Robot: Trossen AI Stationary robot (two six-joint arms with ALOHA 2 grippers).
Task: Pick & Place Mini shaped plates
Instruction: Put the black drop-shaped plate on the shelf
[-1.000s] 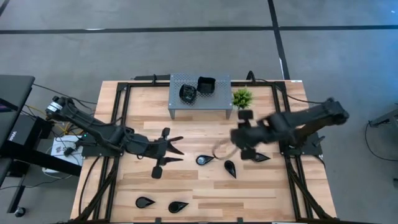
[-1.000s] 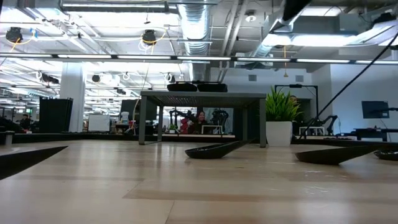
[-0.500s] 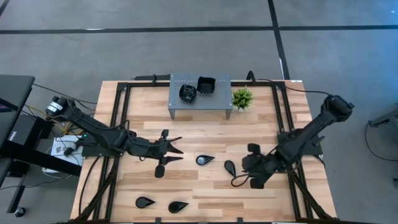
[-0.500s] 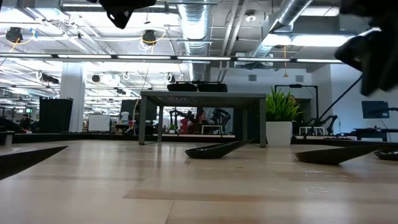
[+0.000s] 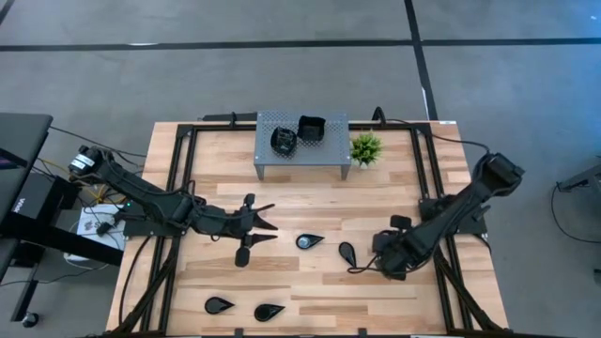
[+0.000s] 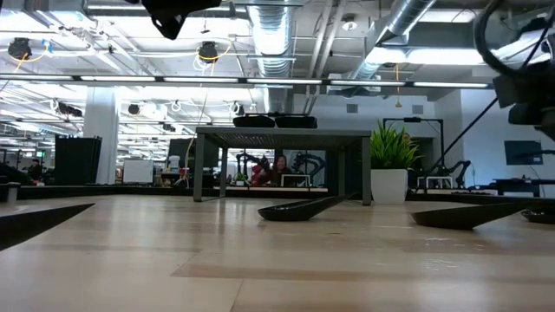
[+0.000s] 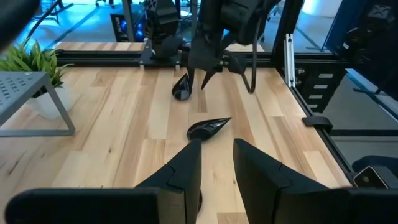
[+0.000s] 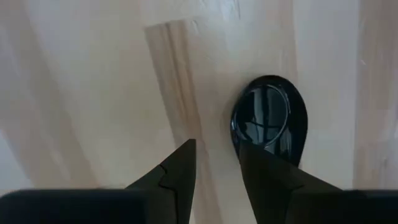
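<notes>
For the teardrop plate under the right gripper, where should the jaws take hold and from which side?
From straight above, one jaw inside the bowl, one outside, pinching the raised rim of the teardrop plate on its rounded end. It lies flat and shallow on the table, so no side wall offers purchase. The right gripper hovers at that edge, jaws slightly apart.

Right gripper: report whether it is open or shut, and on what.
Open, holding nothing. The right gripper shows a gap between its fingers, poised over a teardrop plate lying flat on the table.

I count 7 mini shaped plates: 5 on the table, 2 up on the 1 grey stand at the far side. I also see 1 potted plant and 2 arms.
</notes>
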